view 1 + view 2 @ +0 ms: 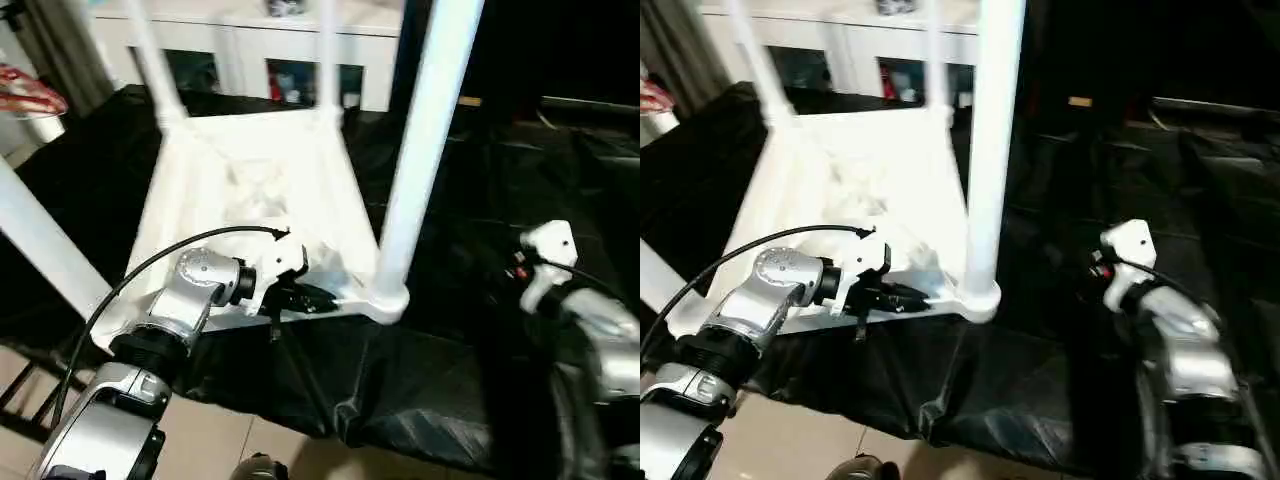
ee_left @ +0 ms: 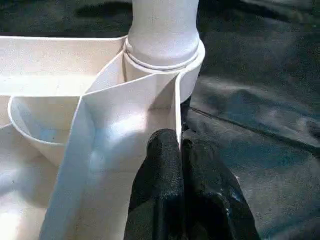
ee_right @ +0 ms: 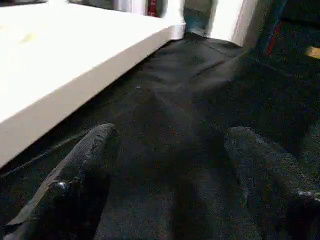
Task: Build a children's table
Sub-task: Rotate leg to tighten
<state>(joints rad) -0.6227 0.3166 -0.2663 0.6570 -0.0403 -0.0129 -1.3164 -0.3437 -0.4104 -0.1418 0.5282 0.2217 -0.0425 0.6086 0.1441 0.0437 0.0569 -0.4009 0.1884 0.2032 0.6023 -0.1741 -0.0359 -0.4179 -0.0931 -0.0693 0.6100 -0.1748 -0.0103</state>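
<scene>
The upturned table top lies on the black-covered counter, legs pointing up. The left end effector, pressed together on the top's thin rim, sits just beside the near corner leg. The right end effector, spread and empty, hovers over the cloth to the right, well apart.

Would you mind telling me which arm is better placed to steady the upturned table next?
Probably the left: its claw is shut on the table top's rim beside a fitted leg. The right claw hangs open over the black cloth.
</scene>
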